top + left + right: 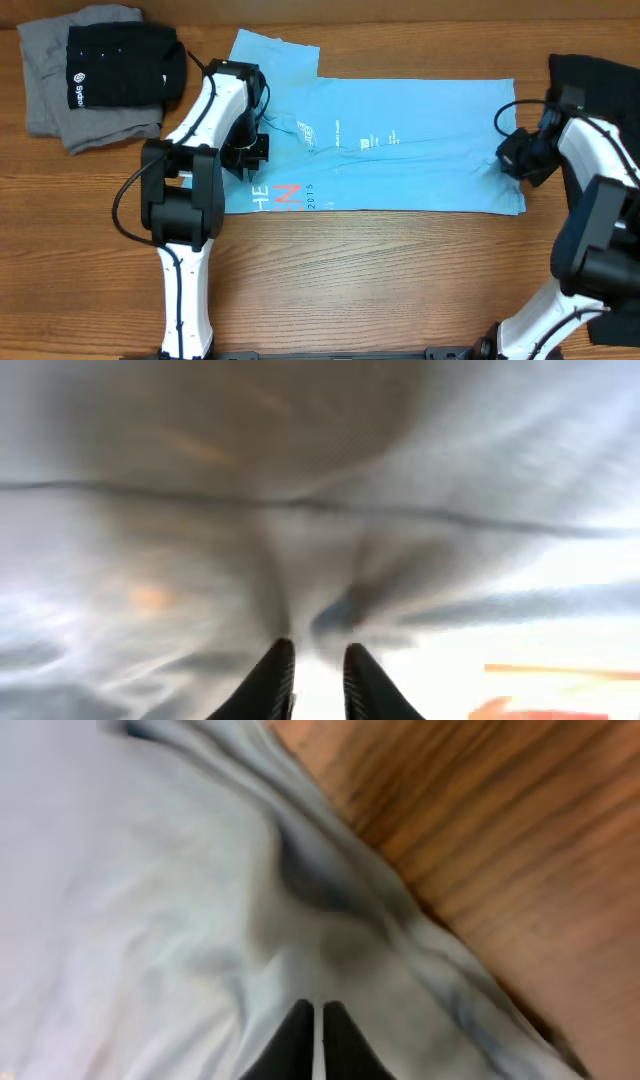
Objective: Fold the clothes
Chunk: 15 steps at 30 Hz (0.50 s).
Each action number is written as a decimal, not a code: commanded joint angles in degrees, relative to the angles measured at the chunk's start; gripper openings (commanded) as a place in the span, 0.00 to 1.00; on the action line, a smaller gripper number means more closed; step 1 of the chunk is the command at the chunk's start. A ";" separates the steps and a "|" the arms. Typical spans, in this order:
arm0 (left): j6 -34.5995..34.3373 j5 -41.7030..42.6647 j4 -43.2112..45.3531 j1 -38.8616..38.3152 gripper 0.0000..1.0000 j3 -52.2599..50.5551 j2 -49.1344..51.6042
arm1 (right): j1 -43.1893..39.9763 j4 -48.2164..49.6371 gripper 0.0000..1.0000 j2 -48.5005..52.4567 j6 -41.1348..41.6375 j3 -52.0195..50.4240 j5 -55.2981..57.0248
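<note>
I am holding the shirt (400, 150), which is lying spread flat on the table (380, 280), at its right end. My left gripper (248, 152) is just over its left part with jaws nearly closed, and my right gripper (512, 156) is clamping its right edge, jaws all but together. Grey and black clothes (100, 80) are sitting far left.

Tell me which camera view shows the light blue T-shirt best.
The overhead view: nearly the whole light blue T-shirt lies spread on the table, lettering visible. The left wrist view shows only blurred cloth; the right wrist view shows a wrinkled edge beside wood.
</note>
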 commanded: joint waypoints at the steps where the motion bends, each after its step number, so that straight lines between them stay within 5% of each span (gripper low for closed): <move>1: -1.60 -2.62 0.00 0.52 0.31 1.40 -9.62 | 0.66 -3.91 0.18 -8.98 -2.19 4.44 0.22; 3: -1.60 -2.60 -0.04 0.52 0.35 1.40 -11.43 | 1.18 -6.29 0.28 -10.21 -3.23 4.42 -0.74; 8: -0.61 -0.20 -0.13 0.55 0.50 1.05 -10.80 | 2.80 -8.70 0.28 -9.94 -3.19 0.55 -0.74; 15: 2.05 4.96 1.20 0.55 0.41 -0.42 -7.06 | 2.84 0.52 0.18 -9.79 0.02 -9.99 -0.70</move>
